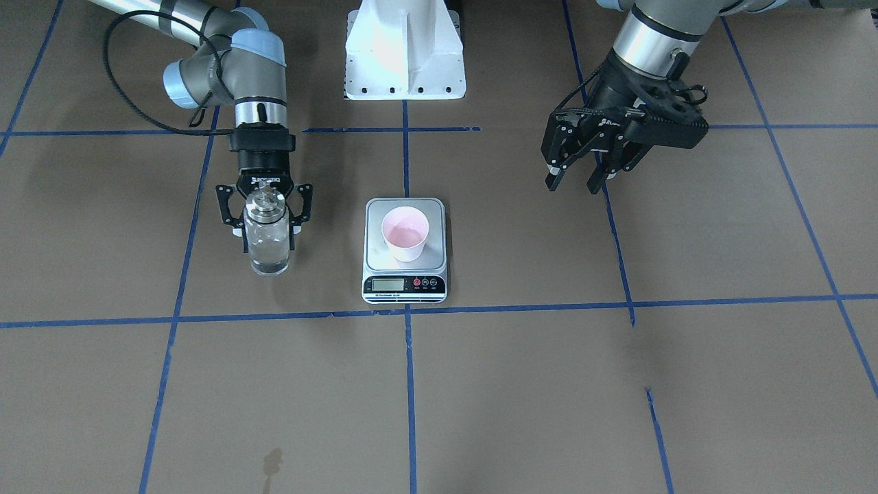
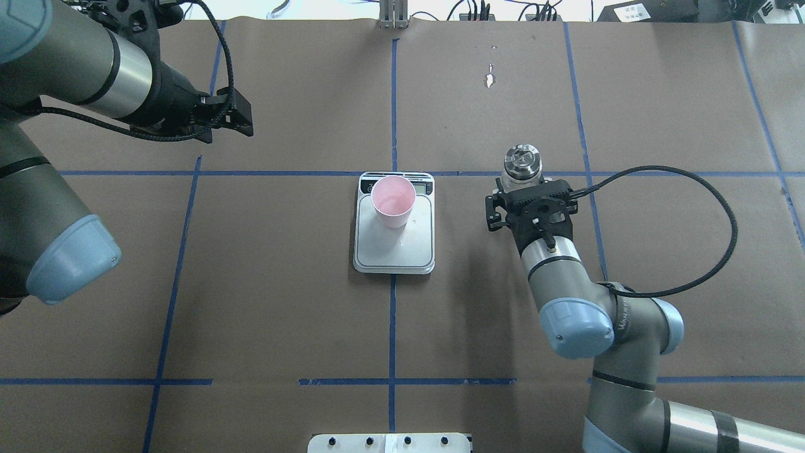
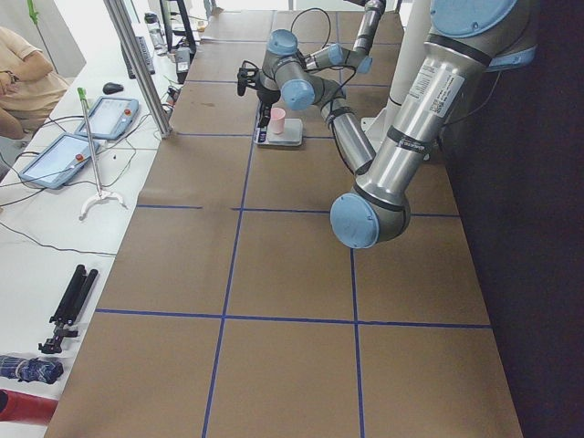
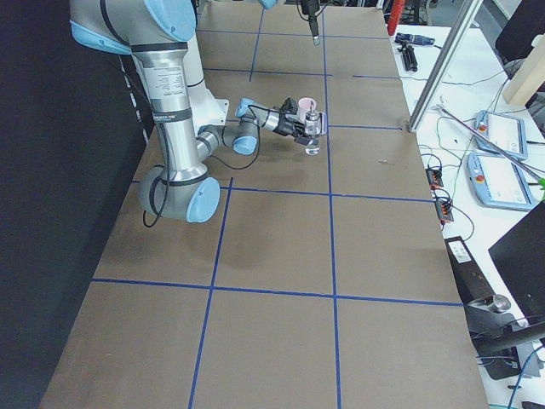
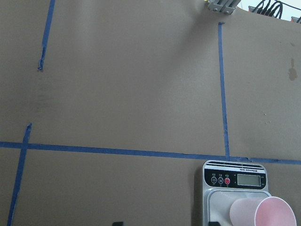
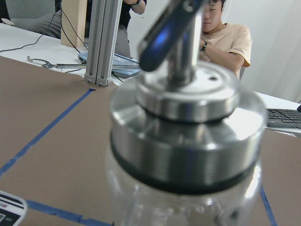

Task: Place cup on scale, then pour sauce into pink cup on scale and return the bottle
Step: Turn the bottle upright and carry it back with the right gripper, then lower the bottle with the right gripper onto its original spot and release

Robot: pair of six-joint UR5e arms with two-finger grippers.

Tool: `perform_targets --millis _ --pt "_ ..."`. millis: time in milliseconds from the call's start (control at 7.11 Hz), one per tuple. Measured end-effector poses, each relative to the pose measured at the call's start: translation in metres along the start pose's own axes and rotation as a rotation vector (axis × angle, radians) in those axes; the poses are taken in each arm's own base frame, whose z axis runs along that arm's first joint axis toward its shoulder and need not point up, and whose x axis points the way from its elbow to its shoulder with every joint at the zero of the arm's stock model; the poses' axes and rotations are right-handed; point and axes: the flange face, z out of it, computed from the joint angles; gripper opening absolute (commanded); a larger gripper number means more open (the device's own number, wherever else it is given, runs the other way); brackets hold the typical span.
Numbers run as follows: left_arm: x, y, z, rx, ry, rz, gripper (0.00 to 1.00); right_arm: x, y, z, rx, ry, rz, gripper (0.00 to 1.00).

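The pink cup [image 1: 405, 232] stands upright on the silver scale [image 1: 405, 283] at the table's centre, and a little clear liquid shows in its bottom. It also shows in the overhead view [image 2: 393, 200] and the left wrist view [image 5: 263, 212]. The clear glass bottle [image 1: 267, 240] with its silver spout cap stands upright to the scale's side, on or just above the table. My right gripper [image 1: 266, 237] is shut on the bottle, one finger on each side. The cap fills the right wrist view [image 6: 188, 141]. My left gripper [image 1: 579, 180] is open and empty, raised on the other side of the scale.
The white robot base mount [image 1: 405, 55] stands behind the scale. Blue tape lines [image 1: 411, 309] cross the brown table cover, and a small stain [image 1: 272, 463] marks its front. Operators sit beyond the table's ends [image 3: 23, 73] [image 6: 221, 37].
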Motion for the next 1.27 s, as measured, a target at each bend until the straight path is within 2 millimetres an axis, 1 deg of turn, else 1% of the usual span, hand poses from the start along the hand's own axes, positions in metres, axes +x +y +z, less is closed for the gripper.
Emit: perform_targets --millis 141,281,422,563,704,844,985,1126,1267 --pt "0.000 0.000 0.000 -0.001 0.000 0.000 0.67 0.039 0.011 -0.004 -0.002 0.001 0.011 0.00" --pt "0.000 0.001 0.000 -0.001 0.001 -0.001 0.67 0.080 0.022 -0.013 -0.024 0.009 0.011 0.00" --pt "0.000 0.001 -0.001 -0.001 0.002 -0.002 0.67 0.116 0.032 -0.023 -0.052 0.013 0.025 0.00" --pt "0.000 0.001 -0.001 -0.001 0.002 -0.003 0.67 0.146 0.043 -0.031 -0.067 0.015 0.037 0.00" --pt "0.000 0.001 -0.001 -0.001 0.003 -0.005 0.67 0.160 0.049 -0.035 -0.072 0.013 0.061 0.00" --pt "0.001 0.001 -0.001 -0.001 0.003 -0.005 0.67 0.159 0.049 -0.036 -0.069 0.006 0.098 0.00" --pt "0.000 0.001 -0.001 -0.001 0.002 -0.006 0.67 0.150 0.045 -0.034 -0.063 -0.007 0.128 0.00" --pt "-0.001 0.001 0.000 -0.002 0.001 -0.006 0.68 0.142 0.045 -0.031 -0.063 -0.014 0.163 0.00" --pt "-0.001 0.002 -0.001 -0.002 0.000 -0.006 0.68 0.139 0.048 -0.028 -0.066 -0.012 0.220 0.00"
